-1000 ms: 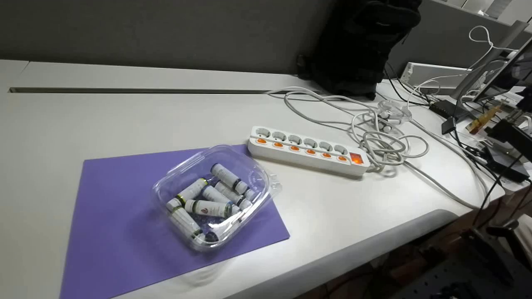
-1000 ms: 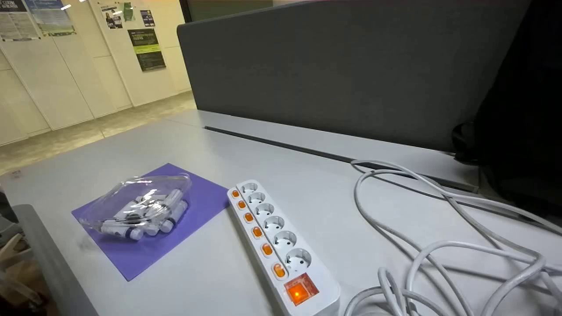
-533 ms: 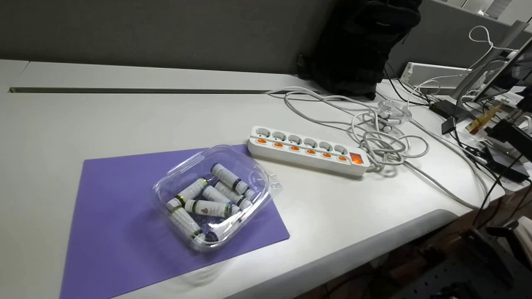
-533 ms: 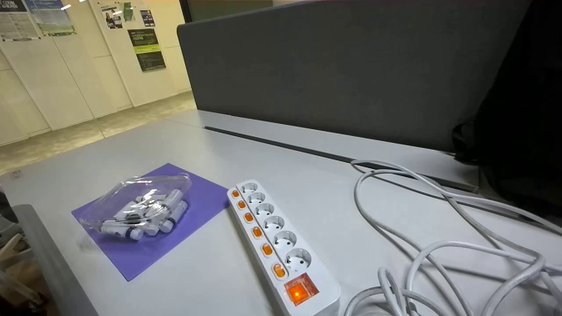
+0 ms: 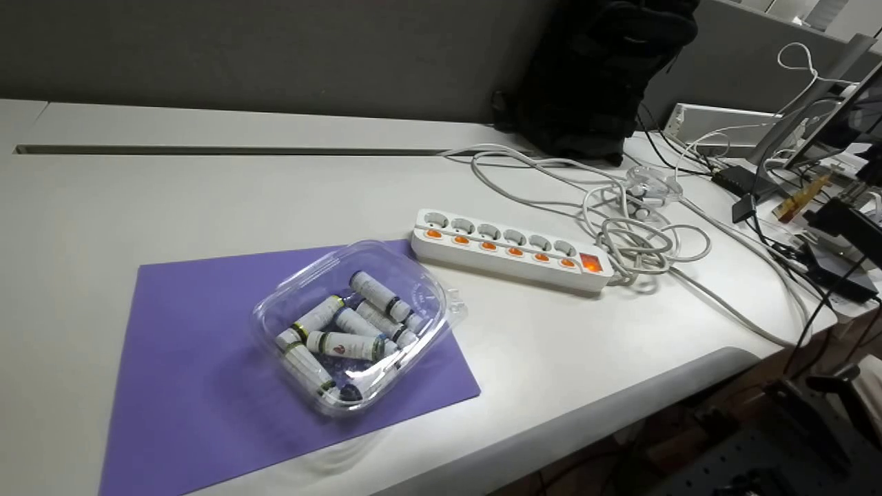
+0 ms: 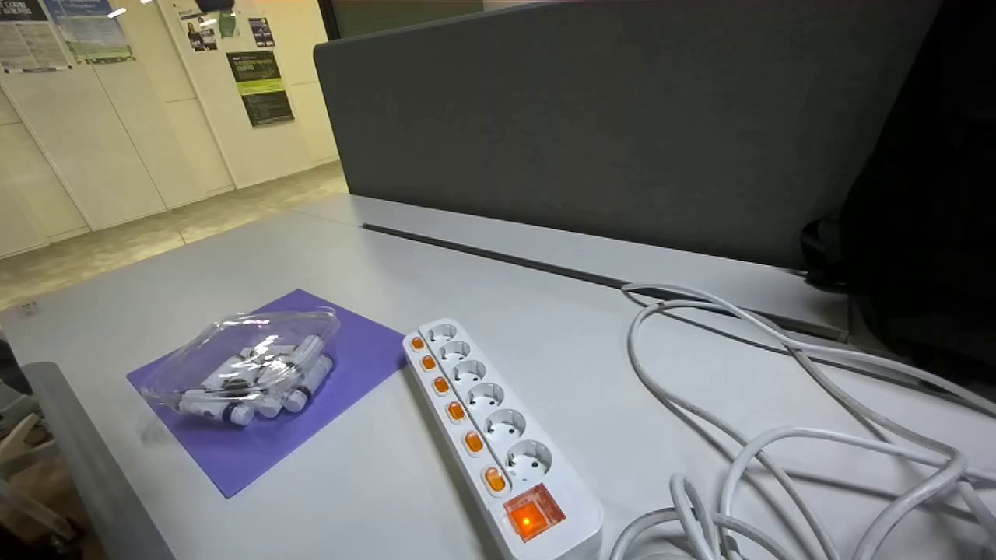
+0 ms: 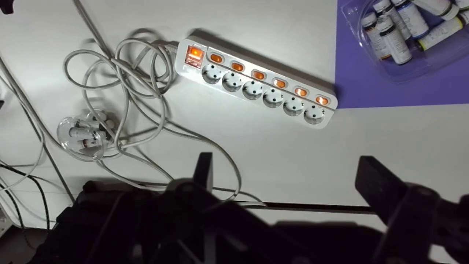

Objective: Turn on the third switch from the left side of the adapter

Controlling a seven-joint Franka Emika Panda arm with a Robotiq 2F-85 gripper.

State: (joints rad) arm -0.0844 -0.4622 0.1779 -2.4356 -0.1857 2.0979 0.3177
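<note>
Desk (image 7: 256, 146) below, we judge this the approach: gripper (image 7: 285, 163) gaping, empty; next, lower toward the power strip's (image 5: 508, 267) third switch (image 5: 488, 246).

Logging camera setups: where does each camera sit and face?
An exterior view: high over the desk, angled down across the adapter toward the partition; no robot part identifiable.
An exterior view: by the adapter's lit switch, facing roughly along it, posters beyond; dark shape at top may be robot.
Wrist view: above the adapter, facing down; open gripper at bottom.
Both exterior views share the purple mat.
</note>
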